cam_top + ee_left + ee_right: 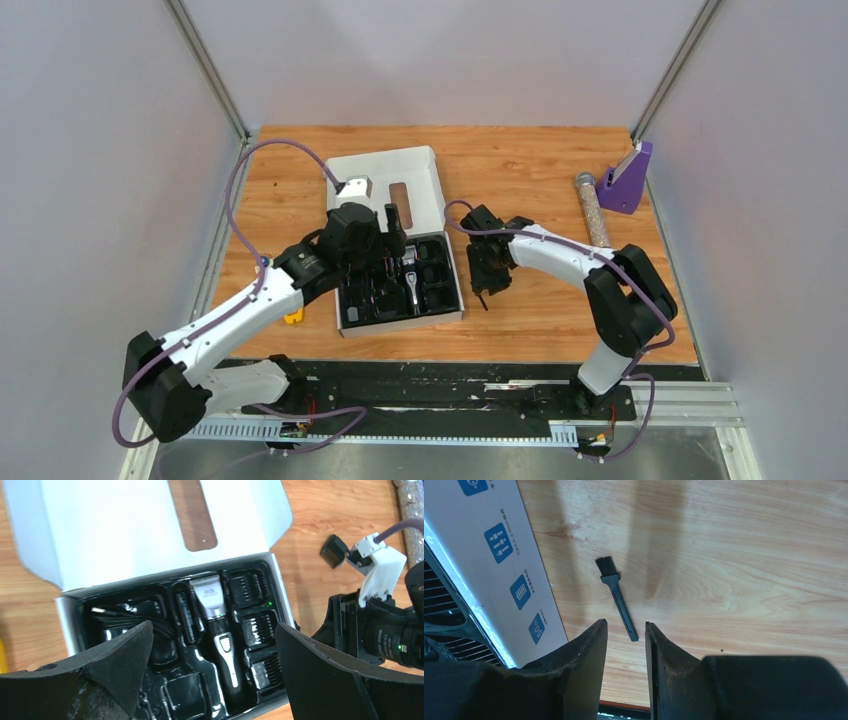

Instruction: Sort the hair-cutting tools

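The hair-cutting set's black tray [350, 312] sits in an open white box mid-table. In the left wrist view the clipper [220, 630] with its silver blade head lies in the tray's middle slot, the coiled cord [125, 617] at the left, and comb guards [257, 625] at the right. One stubby comb guard [334, 551] lies loose on the wood beside the right arm. My left gripper [214, 630] hangs open and empty above the tray. The thin black stick [616, 597], a small brush, lies on the wood right of the box. My right gripper [625, 626] is narrowly open and empty just above its handle end.
The box's white lid [395, 185] lies flat behind the tray. A glittery silver cylinder [592, 210] and a purple piece [630, 178] are at the back right. A yellow piece [293, 317] lies left of the box under my left arm.
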Motion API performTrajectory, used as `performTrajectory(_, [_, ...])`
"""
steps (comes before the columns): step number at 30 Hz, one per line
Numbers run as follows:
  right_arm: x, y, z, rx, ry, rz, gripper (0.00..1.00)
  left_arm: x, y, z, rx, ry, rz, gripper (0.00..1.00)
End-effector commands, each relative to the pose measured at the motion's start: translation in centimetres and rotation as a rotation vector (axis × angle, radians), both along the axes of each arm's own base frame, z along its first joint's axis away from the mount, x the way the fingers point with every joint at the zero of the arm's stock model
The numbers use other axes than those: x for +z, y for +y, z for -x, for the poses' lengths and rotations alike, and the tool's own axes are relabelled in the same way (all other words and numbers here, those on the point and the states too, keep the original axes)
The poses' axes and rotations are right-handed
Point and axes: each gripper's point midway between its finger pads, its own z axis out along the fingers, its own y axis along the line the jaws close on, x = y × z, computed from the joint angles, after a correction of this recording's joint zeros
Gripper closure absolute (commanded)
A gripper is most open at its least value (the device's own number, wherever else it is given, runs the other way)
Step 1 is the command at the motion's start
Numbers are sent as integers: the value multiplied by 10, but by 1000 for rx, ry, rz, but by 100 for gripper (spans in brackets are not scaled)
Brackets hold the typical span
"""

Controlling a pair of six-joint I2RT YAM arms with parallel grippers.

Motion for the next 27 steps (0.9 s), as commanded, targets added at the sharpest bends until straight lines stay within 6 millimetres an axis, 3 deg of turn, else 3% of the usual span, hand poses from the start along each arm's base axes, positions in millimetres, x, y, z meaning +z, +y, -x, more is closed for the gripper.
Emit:
performTrajectory(1, [1,7,-6,48,-6,34,66,18,37,-2,111,-47,-46,1])
performTrajectory(9, [-27,4,2,69,55,117,70,17,64,5,165,-56,-53,1])
performTrajectory(14, [-45,-11,7,57,85,198,77,19,66,6,163,-59,-54,1])
performTrajectory(17, [-47,-16,8,46,82,220,86,19,59,6,132,-54,-42,2])
performTrajectory(23, [-33,-15,3,32,37,186,99,14,32,4,15,-10,-14,2])
performTrajectory(27, [-24,-12,1,13,15,121,100,15,14,2,-39,2,29,1])
